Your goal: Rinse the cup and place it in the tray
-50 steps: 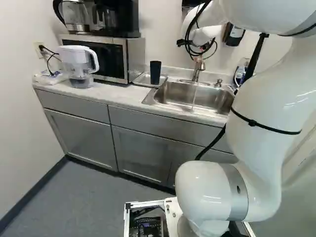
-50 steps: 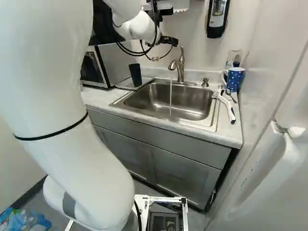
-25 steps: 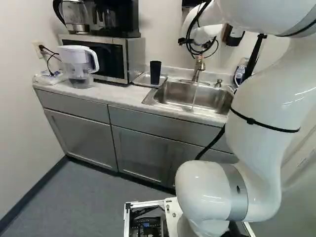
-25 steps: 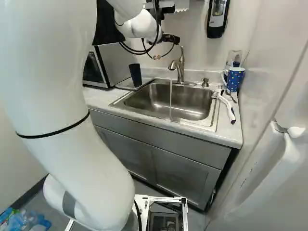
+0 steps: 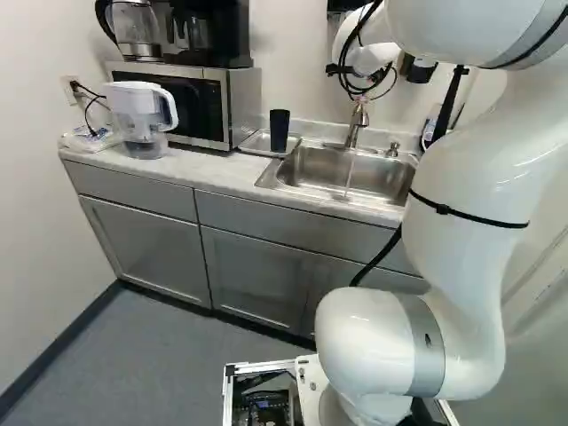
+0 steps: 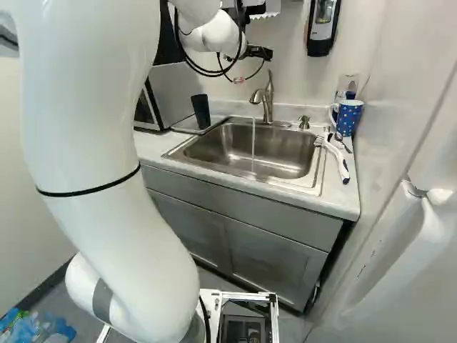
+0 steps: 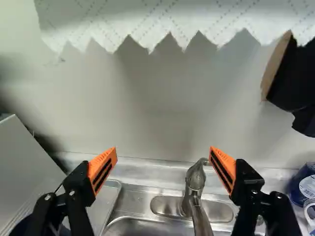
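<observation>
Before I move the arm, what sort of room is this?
Probably a kitchenette or break-room corner: a steel sink with water running from its faucet, a microwave on the counter, and a white-handled water pitcher by the microwave.

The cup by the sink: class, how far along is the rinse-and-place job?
Placing looks done: the cup stands in the tray. Whether it was rinsed, I cannot tell. The open gripper holds nothing. Water runs from the faucet, so shutting it off is probably left.
</observation>
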### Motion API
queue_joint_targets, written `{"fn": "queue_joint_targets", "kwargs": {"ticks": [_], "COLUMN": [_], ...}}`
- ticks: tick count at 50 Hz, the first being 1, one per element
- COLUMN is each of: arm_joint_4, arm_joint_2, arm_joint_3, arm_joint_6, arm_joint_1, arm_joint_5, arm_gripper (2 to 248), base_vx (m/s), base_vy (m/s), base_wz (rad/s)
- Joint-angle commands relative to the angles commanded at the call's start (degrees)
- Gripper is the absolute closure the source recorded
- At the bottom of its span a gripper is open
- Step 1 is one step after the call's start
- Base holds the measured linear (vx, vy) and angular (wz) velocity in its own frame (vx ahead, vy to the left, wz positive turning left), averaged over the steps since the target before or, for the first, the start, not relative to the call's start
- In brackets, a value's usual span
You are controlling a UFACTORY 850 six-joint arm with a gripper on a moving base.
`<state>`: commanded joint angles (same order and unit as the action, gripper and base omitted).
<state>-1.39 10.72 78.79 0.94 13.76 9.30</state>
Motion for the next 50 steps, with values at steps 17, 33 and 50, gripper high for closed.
{"fn": "queue_joint_targets", "kwargs": {"ticks": [17,33,50], "arm_joint_4": [0.00,0.00,0.00], "arm_joint_2": [2.19,3.39,3.88], "arm_joint_3": [2.40,3.74,4.30], "arm_joint_6": [0.00,0.00,0.00], "arm_joint_1": [0.31,0.16,0.11], "arm_joint_5": [0.00,-0.15,-1.35], "arm_gripper": [3,3,3], "base_vx": [0.000,0.000,0.000], "base_vy": [0.000,0.000,0.000], "base_wz": [0.000,0.000,0.000]}}
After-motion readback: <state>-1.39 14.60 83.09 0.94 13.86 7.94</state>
